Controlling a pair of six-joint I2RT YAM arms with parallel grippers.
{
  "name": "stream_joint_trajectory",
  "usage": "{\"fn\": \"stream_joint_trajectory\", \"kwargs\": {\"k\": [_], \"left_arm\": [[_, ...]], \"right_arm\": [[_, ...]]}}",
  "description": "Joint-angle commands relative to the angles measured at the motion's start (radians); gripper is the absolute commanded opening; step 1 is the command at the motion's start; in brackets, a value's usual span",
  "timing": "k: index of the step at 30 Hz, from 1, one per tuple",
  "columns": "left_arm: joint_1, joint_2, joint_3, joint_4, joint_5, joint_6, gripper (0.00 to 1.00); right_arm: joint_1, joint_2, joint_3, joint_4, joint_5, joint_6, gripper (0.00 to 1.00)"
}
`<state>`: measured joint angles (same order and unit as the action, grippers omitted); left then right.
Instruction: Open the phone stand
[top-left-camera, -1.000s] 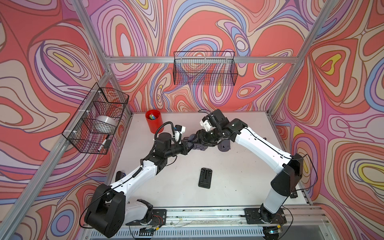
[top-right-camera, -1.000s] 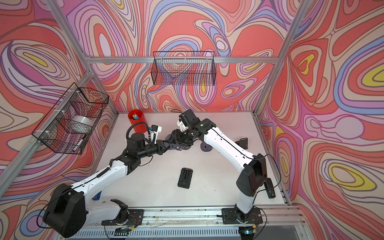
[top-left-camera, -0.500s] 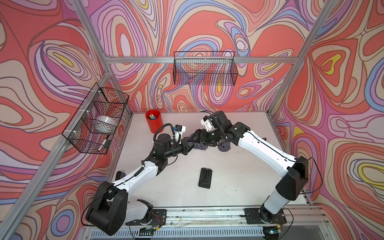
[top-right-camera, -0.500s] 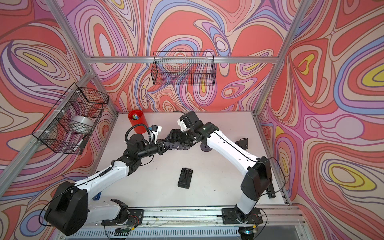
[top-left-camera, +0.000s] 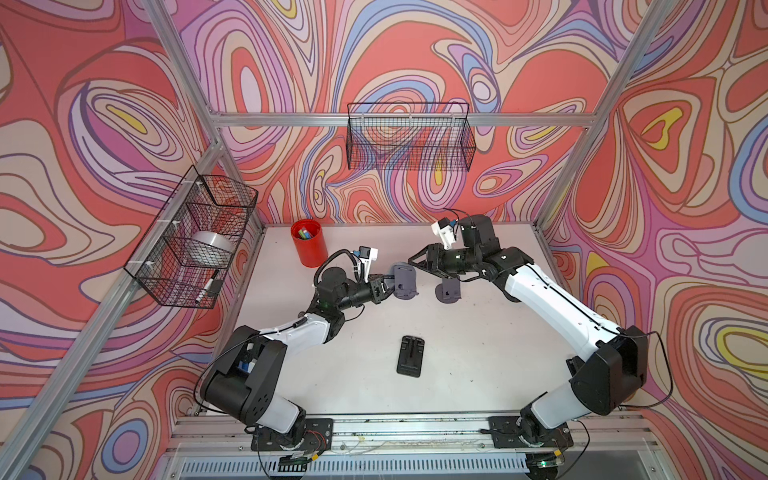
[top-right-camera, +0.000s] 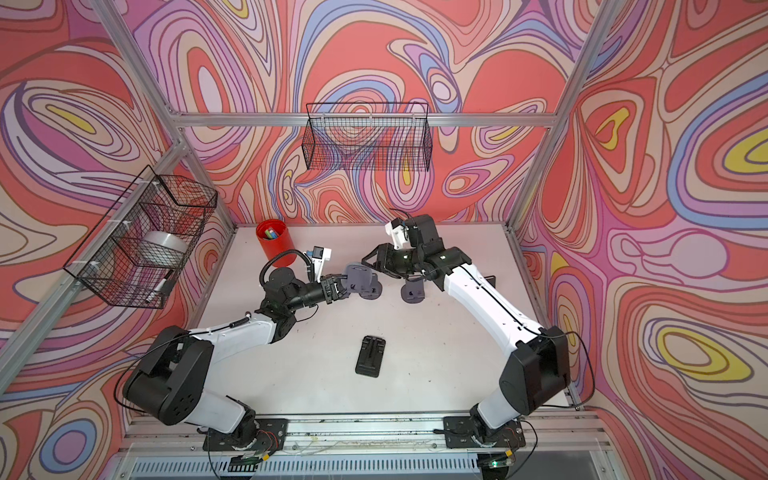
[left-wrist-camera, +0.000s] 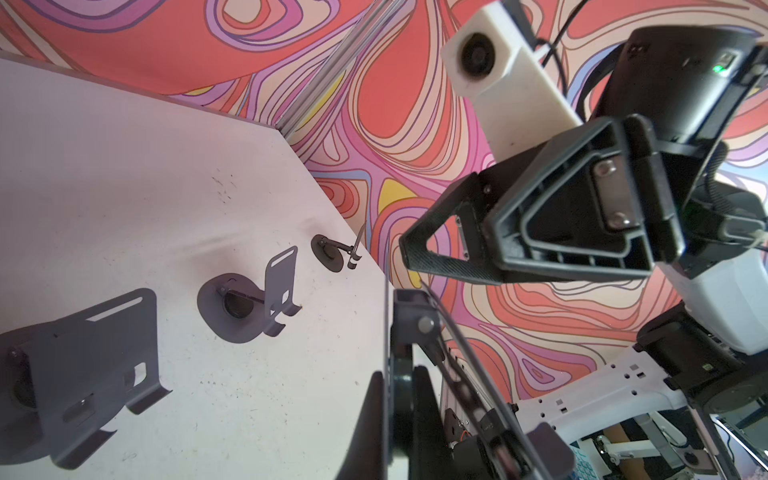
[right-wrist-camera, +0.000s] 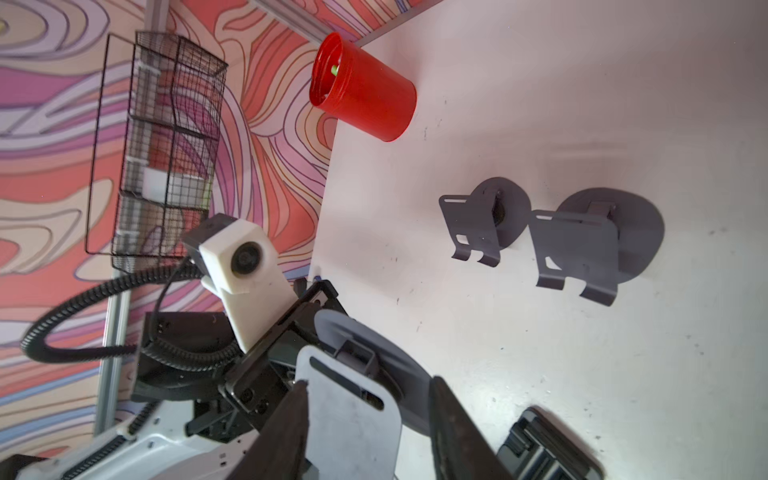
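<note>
"Holding firm: left pincer (top-left-camera: 386, 288) clamps the phone stand (right-wrist-camera: 353, 419) by its base, above the table (top-left-camera: 457, 353), middle-far."

"Agreed; right pincer (right-wrist-camera: 369, 382) gapes just short of its plate. I'd square up, pinch both edges, swing slowly."

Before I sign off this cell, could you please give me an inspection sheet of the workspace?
Surface: white table, lightly scuffed.
Job's things: grey phone stand held above the table.
Clutter: second grey stand and third grey stand standing open; black folded stand lying flat; red cup of markers.
Grippers: left gripper shut on the phone stand; right gripper open at its plate.
Cables: black hose loops at the left wrist.
Surroundings: back basket and side basket on patterned walls.
</note>
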<state>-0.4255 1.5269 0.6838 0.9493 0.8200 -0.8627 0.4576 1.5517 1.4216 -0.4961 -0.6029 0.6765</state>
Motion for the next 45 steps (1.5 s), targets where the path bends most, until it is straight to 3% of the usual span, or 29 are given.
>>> {"fn": "stream_joint_trajectory", "kwargs": {"k": [1, 12, 20, 27, 31, 36, 45], "left_arm": [[-0.002, 0.010, 0.047, 0.174, 0.016, -0.071, 0.00], [-0.005, 0.029, 0.074, 0.185, 0.024, -0.091, 0.00], [-0.005, 0.029, 0.079, 0.157, 0.022, -0.084, 0.00], [-0.005, 0.024, 0.086, 0.140, 0.019, -0.075, 0.00], [-0.005, 0.022, 0.089, 0.131, 0.019, -0.070, 0.00], [-0.005, 0.021, 0.090, 0.123, 0.019, -0.067, 0.00], [-0.010, 0.027, 0.101, 0.104, 0.025, -0.067, 0.00]], "right_arm": [[-0.011, -0.033, -0.015, 0.034, -0.066, -0.032, 0.44], [-0.030, -0.022, -0.046, 0.129, -0.147, -0.019, 0.41], [-0.030, -0.047, -0.031, 0.096, -0.124, -0.040, 0.40], [-0.030, -0.075, 0.000, -0.016, -0.037, -0.099, 0.52], [-0.030, -0.084, 0.002, -0.018, -0.029, -0.098, 0.53], [-0.030, -0.077, -0.003, 0.010, -0.057, -0.093, 0.45], [-0.031, -0.030, -0.022, 0.129, -0.152, -0.046, 0.41]]}}
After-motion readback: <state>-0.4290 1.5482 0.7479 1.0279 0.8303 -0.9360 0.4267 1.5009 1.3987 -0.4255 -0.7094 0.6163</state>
